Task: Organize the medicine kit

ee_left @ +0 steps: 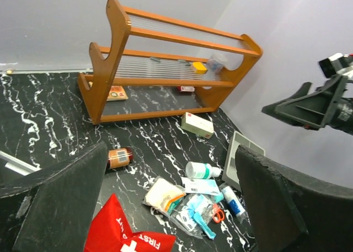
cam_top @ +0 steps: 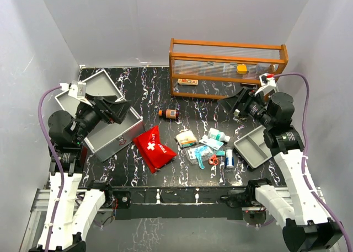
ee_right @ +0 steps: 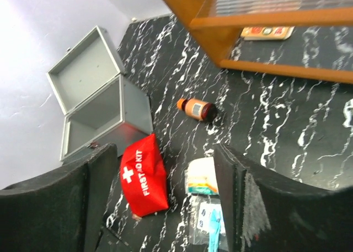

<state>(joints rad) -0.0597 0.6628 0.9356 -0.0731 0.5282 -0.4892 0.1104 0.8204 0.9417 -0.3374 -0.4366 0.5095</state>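
- Only the top view shows you both arms and the whole counter at once. There the medicine kit sits on the left side, with the red pouch just beside its near-right corner.
- The right wrist view looks into the kit's open body and raised lid, and the pouch's white cross and lettering are readable there. The left wrist view shows almost nothing of the kit.
- The left wrist view instead shows the wooden rack at an angle, a yellow item on its shelf, and a white box at its foot. In the top view the right arm covers that box.
- The kit's long axis runs diagonally, from near-left to far-right. Its lid leans back toward the far-left corner and its opening faces up.
- Your left arm is bent at the elbow, its wrist over the kit. The left pincer points right toward the middle of the counter, jaws spread wide and holding nothing.
- Your right arm rises along the right edge above the grey divided tray. The right pincer points left near the rack's right foot, jaws also apart and empty.
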